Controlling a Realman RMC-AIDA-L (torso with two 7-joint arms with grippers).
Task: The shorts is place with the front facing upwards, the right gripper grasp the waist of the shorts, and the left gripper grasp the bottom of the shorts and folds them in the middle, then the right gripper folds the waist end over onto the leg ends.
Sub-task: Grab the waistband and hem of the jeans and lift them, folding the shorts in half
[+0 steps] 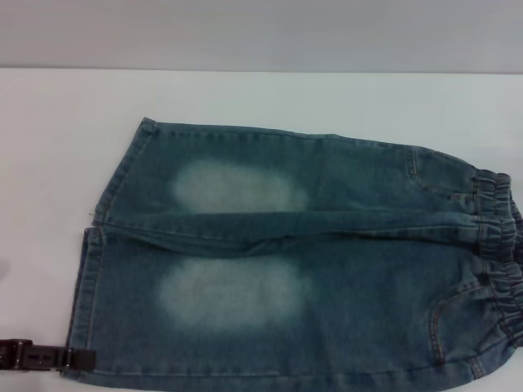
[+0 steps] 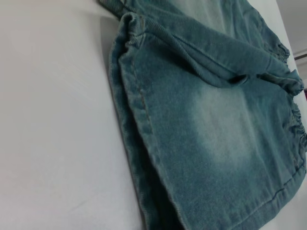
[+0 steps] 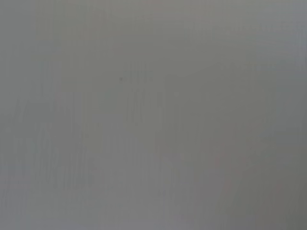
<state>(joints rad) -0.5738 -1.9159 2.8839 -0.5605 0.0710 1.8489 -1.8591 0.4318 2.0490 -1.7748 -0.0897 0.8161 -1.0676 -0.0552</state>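
Note:
The blue denim shorts (image 1: 270, 269) lie flat and front up on the white table (image 1: 245, 98), with a pale faded patch on each thigh. The gathered waist (image 1: 498, 245) is at the right. The bottom of the shorts, the two flat leg ends (image 1: 90, 278), is at the left. My left gripper (image 1: 82, 358) reaches in low from the near left, and its black tip meets the near corner of the near leg's hem. In the left wrist view that hem (image 2: 136, 110) is close up, with the shorts (image 2: 216, 120) running away to the waist (image 2: 297, 124). My right gripper is out of view.
White table (image 2: 48, 120) lies bare to the left of the leg hems and beyond the shorts, up to a grey wall (image 1: 261, 33) at the back. The right wrist view holds only a plain grey surface (image 3: 153, 115).

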